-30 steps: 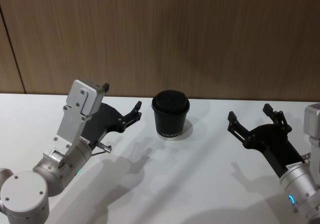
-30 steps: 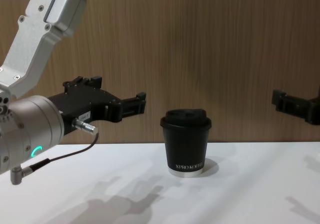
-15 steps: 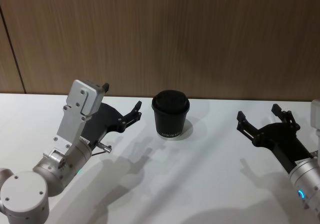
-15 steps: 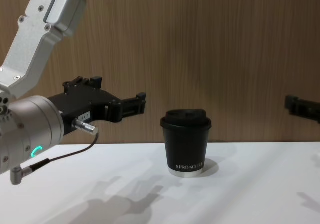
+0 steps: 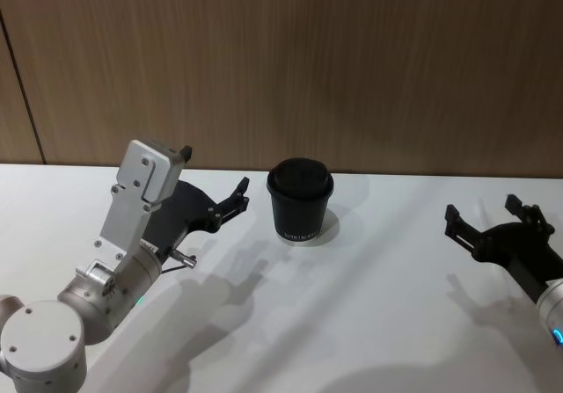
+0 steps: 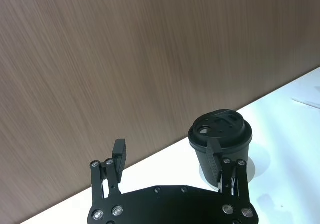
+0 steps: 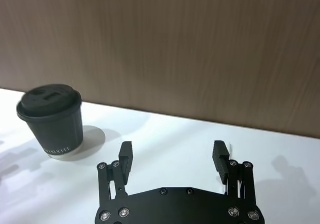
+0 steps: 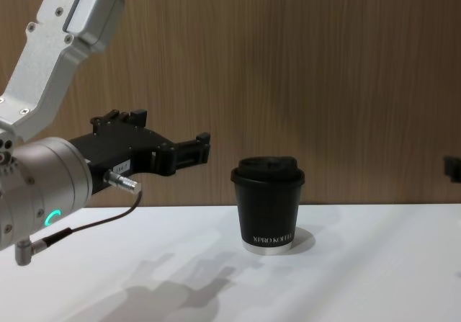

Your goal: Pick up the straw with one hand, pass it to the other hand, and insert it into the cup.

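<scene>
Both grippers empty, straw not yet in hand.

My right gripper (image 5: 482, 210) hangs low over the right side of the table (image 5: 352, 323), jaws spread wide with nothing between them. Just beside one finger, in the right wrist view, a thin white sliver lies on the surface. I take it for the straw (image 7: 227, 149), though I cannot be sure. My left gripper (image 6: 165, 153) hovers on the other side, equally wide and empty, pointing toward the cup (image 5: 300, 201). The cup stands upright, lid (image 6: 220, 126) on, near the back wall between my two arms. By my judgement nothing is done: grasp, hand-over and insertion all remain.
</scene>
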